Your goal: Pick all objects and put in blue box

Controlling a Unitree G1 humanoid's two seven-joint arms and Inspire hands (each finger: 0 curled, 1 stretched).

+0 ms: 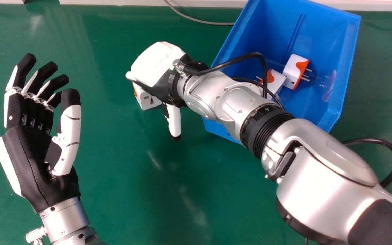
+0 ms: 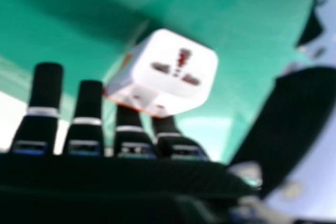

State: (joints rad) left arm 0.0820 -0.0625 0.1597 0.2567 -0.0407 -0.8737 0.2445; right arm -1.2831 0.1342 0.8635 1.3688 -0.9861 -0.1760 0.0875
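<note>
Green tabletop — two adapters in blue box, one adapter at right hand (held); left hand relaxed.

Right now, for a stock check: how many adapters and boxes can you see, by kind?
Plug adapters: 3 in sight, two in the blue box, one by the right hand
Boxes: 1
Total: 4
</note>
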